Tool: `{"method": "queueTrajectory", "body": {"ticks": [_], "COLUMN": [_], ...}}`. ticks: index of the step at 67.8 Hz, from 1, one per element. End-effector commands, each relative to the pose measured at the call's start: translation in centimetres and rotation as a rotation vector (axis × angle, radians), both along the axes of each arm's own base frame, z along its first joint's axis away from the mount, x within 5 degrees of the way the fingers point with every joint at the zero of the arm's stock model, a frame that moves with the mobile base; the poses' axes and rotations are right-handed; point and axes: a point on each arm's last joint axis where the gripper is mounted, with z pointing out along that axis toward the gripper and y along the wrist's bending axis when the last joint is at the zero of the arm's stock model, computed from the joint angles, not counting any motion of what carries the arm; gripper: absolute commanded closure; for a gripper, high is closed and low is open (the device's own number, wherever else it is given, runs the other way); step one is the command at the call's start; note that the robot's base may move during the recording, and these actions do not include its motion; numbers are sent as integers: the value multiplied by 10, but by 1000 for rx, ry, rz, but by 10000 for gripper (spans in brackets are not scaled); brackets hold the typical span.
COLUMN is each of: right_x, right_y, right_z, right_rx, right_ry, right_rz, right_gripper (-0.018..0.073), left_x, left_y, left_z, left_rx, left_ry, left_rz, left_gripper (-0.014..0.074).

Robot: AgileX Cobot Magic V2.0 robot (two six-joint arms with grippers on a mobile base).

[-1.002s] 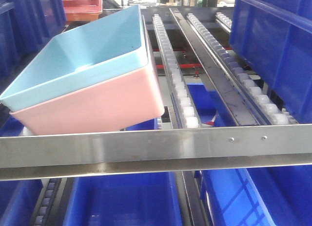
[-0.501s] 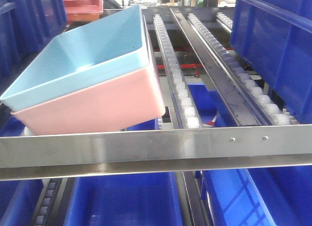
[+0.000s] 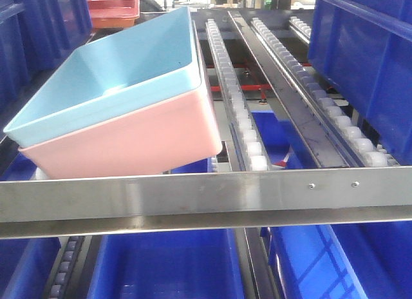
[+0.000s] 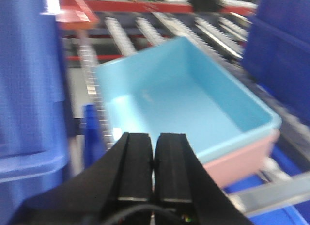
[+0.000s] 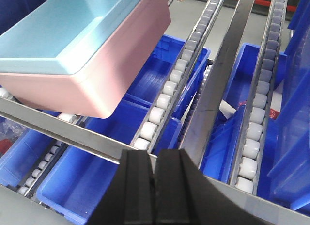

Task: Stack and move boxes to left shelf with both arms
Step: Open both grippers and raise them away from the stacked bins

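Observation:
The light teal-blue box point(image 3: 122, 73) sits nested inside the salmon pink box point(image 3: 129, 141), and the stack rests tilted on the left shelf's roller lanes point(image 3: 241, 115) just behind the flat stainless front bar point(image 3: 206, 199). The stack also shows in the left wrist view as teal box point(image 4: 179, 96) over pink box point(image 4: 244, 157), and in the right wrist view as teal box point(image 5: 63, 28) over pink box point(image 5: 111, 65). My left gripper point(image 4: 155, 152) is shut, empty, hanging back from the stack's near left side. My right gripper point(image 5: 154, 174) is shut, empty, held back in front of the front bar point(image 5: 58, 125), right of the stack.
Dark royal-blue crates stand at the right point(image 3: 367, 60) and left point(image 3: 38, 22) of the rack, with more on the level below point(image 3: 167, 263). An orange-red tray point(image 3: 112, 12) lies at the far back left. A steel divider rail point(image 5: 223, 74) runs between roller lanes.
The whole scene has shifted slightly right and down in the front view, so the camera has moved a little. The stacked boxes keep their place on the rollers.

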Motion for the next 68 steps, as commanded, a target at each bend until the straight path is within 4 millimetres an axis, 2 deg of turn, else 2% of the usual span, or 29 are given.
{"method": "queueTrajectory", "body": {"ticks": [1, 15, 35, 68], "right_x": [1, 1, 1, 2], "right_y": [1, 1, 1, 1], "right_z": [18, 18, 18, 17], "right_rx": [44, 44, 44, 42], "right_ry": [-110, -110, -110, -105], "right_rz": [10, 10, 10, 10], "right_gripper": [510, 510, 510, 510], "left_x": [-6, -17, -18, -18], "left_y": [8, 20, 28, 24], "left_z": [5, -37, -77, -76], "left_rx": [-67, -81, -83, -47], "left_ry": [-90, -96, -152, -153], "left_rz": [80, 253, 380, 312], "left_gripper": [599, 599, 599, 599]}}
